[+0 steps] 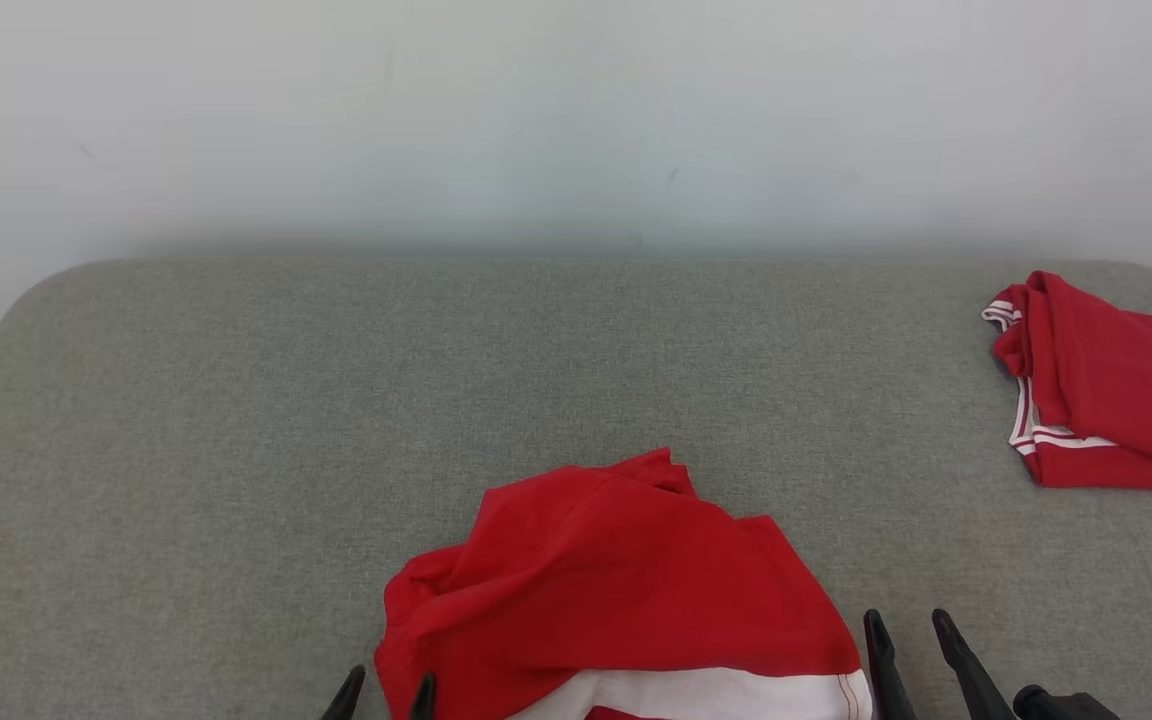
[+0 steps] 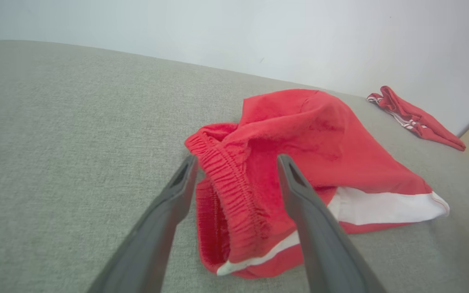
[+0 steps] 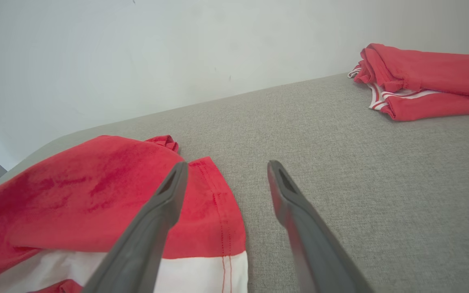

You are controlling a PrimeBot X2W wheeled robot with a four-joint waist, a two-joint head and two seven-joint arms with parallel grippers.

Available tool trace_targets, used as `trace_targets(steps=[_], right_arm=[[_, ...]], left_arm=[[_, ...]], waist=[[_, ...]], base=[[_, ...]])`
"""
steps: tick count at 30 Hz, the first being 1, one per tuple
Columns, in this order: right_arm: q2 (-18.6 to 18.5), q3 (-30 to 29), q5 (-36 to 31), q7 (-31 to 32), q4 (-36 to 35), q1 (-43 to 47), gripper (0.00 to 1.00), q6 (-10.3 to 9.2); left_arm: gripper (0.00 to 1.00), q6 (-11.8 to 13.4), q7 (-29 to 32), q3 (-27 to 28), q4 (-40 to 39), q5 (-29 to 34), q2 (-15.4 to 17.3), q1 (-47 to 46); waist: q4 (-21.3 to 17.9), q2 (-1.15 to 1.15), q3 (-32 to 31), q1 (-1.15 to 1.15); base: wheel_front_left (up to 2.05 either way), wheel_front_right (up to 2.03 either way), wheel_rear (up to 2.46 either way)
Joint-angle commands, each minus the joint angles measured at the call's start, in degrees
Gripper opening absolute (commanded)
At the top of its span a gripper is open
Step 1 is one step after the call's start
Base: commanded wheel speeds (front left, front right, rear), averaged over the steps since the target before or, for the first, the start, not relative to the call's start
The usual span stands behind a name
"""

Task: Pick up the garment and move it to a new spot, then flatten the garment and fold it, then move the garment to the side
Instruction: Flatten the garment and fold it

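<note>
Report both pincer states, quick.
Left pincer: open, holding nothing, poised over the red shorts.
Right pincer: open, empty, beside the shorts.

A grey, woven-fabric padded surface [image 1: 236, 420] with rounded far corners carries two things. A crumpled red cloth garment with a white band and an elastic waistband [image 1: 616, 570] lies at the middle of the near edge. A folded red garment with white stripes [image 1: 1106, 390] lies by the right edge, near the far right corner, well apart from the first.

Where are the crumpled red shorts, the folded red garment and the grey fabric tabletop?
crumpled red shorts [image 1: 616, 560]: head view, red middle panel.
folded red garment [image 1: 1116, 390]: head view, top red layer.
grey fabric tabletop [image 1: 236, 450]: head view, bare left part.
</note>
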Motion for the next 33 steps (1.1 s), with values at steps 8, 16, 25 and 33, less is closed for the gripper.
trace_targets(steps=[8, 16, 25, 33], right_arm=[[-0.67, -0.64, 0.09, -0.05, 0.88, 1.51, 1.00, 0.05], [-1.81, 1.49, -0.62, -0.06, 5.56, 0.82, 1.00, 0.05], [-1.65, 4.46, -0.12, -0.05, 10.53, -1.41, 1.00, 0.05], [-1.52, 5.86, -0.03, -0.05, 15.22, -4.22, 0.00, 0.05]], left_arm=[[1.00, 0.12, -0.08, -0.63, -2.20, 1.84, 0.12, 5.66], [1.00, 0.12, -0.08, 0.24, 2.45, 1.97, -0.43, 3.38], [1.00, 0.12, -0.08, -0.76, 5.58, 1.78, -0.07, 1.21], [0.48, 0.12, -0.08, -4.28, 9.40, 0.73, 0.11, -2.36]], waist=[[0.59, 0.00, 1.08, 0.00], [0.48, 0.00, 1.84, 0.00], [0.21, 0.00, 2.25, 0.00], [0.67, 0.00, 2.46, 0.00]], base=[[0.00, 0.00, 0.00], [0.00, 0.00, 0.00], [0.00, 0.00, 0.00], [0.00, 0.00, 0.00]])
